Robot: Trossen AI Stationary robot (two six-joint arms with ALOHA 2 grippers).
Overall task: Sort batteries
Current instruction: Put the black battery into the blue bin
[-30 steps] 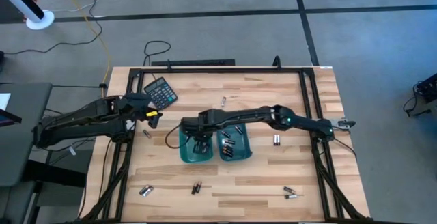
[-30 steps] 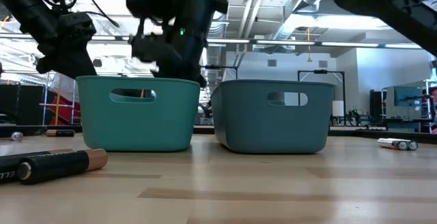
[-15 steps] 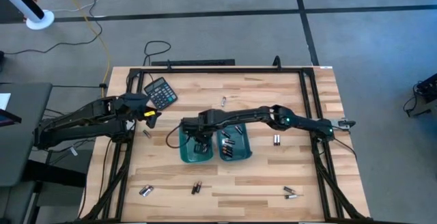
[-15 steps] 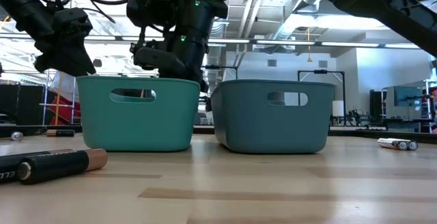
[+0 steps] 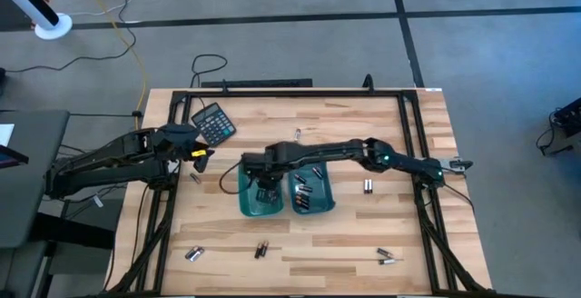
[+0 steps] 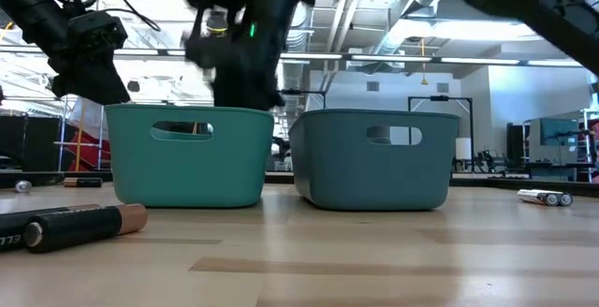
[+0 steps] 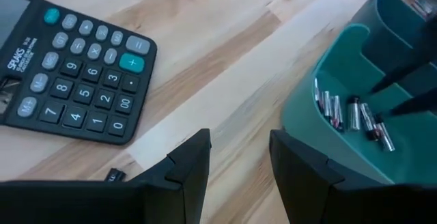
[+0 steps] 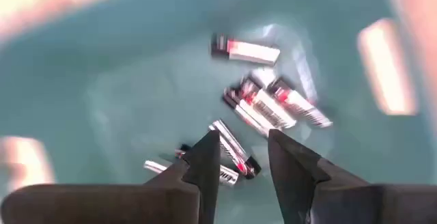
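Batteries (image 8: 263, 108) loose in left teal bin (image 5: 247, 203), right tool (image 8: 240, 157) above.

Wooden table (image 5: 363, 125) with a black metal frame (image 5: 272, 93) along its edges. Black calculator (image 5: 214, 123) on the far left part of the table, tilted, keys up, grey and teal buttons, display toward the table edge. Black cable (image 5: 207, 63) looped on the grey floor (image 5: 490, 53) behind the table, yellow cable (image 5: 136, 48) running to the left of it. White round base (image 5: 53, 29) on the floor at far left. Low view: ceiling lights and beams behind.
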